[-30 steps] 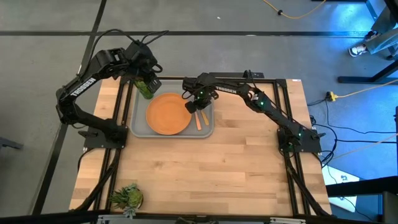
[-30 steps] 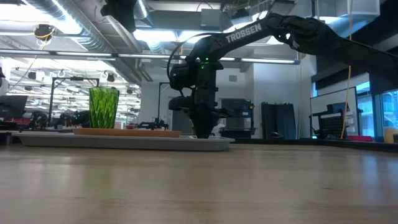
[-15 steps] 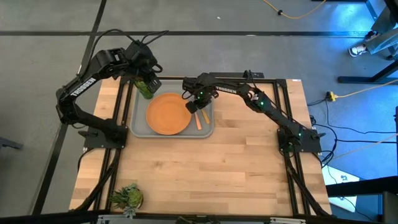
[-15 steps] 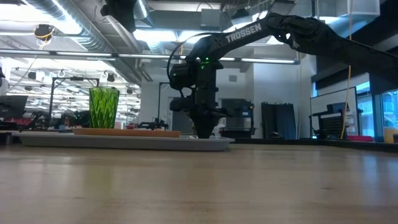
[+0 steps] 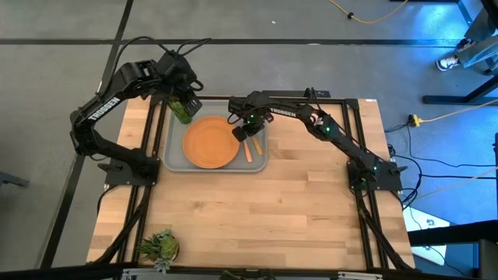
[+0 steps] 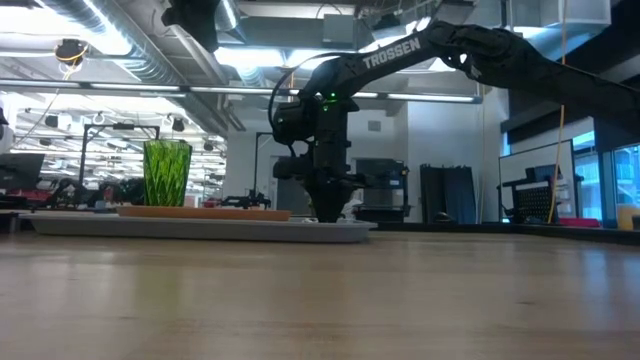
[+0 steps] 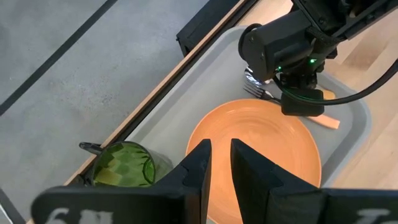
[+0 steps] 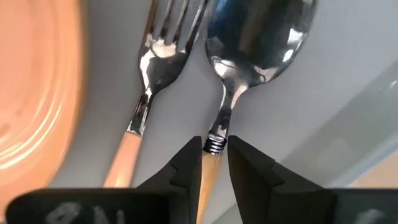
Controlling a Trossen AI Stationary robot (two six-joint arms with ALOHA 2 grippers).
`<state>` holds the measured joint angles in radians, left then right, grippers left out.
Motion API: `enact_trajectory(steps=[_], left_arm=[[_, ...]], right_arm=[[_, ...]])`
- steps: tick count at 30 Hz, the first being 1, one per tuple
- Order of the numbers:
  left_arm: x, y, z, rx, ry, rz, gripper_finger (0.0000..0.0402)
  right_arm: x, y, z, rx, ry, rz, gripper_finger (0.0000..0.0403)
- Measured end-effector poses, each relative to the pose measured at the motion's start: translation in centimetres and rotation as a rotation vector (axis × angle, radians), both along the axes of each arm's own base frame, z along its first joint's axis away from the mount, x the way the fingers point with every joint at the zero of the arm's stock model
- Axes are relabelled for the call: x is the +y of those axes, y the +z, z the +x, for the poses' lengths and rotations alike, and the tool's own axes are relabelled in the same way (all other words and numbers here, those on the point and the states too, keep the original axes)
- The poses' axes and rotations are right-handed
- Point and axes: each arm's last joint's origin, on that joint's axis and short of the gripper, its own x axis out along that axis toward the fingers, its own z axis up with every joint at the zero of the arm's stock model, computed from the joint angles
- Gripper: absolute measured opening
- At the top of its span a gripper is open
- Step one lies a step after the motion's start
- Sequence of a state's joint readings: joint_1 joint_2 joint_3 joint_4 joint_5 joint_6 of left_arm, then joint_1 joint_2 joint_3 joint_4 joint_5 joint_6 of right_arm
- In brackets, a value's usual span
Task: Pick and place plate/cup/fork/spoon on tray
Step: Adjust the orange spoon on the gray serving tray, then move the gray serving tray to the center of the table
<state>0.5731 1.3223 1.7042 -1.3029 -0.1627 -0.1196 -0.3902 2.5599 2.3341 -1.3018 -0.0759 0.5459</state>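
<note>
The grey tray (image 5: 173,159) lies at the table's far left-centre. The orange plate (image 5: 210,142) lies flat in it, and the green ribbed cup (image 5: 180,110) stands upright in its far left corner. The fork (image 8: 148,93) and the spoon (image 8: 258,31) lie side by side on the tray floor, right of the plate. My right gripper (image 8: 215,163) is down at the tray, part open at the spoon. My left gripper (image 7: 221,168) is high above the cup and plate, empty, with a narrow gap between its fingers. My right gripper has its two fingers part open at the spoon's tan handle (image 8: 211,167), just behind the metal neck. The fingers come from above, pointing down, and lie across the handle. The spoon lies flat along the tray floor beside the fork.
A spiky green plant-like object (image 5: 158,246) sits at the table's near left corner. Bare wood (image 5: 264,218) stretches from the tray to the near edge. The left arm's base (image 5: 128,167) stands left of the tray.
</note>
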Motion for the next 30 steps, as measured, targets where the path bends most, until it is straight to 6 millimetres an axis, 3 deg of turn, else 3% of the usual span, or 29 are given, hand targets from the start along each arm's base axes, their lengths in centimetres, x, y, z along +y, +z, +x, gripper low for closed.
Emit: enact_trajectory(steps=[24, 30], left_arm=[[0.0, 0.0, 0.0, 0.023, -0.035, 0.017, 0.0053], [-0.3, -0.3, -0.4, 0.073, -0.034, -0.016, 0.0053]], right_arm=[[-0.1, 0.7, -0.5, 0.027, -0.019, 0.033, 0.0063], [-0.1, 3.2, -1.1, -0.006, 0.074, 0.019, 0.0062]])
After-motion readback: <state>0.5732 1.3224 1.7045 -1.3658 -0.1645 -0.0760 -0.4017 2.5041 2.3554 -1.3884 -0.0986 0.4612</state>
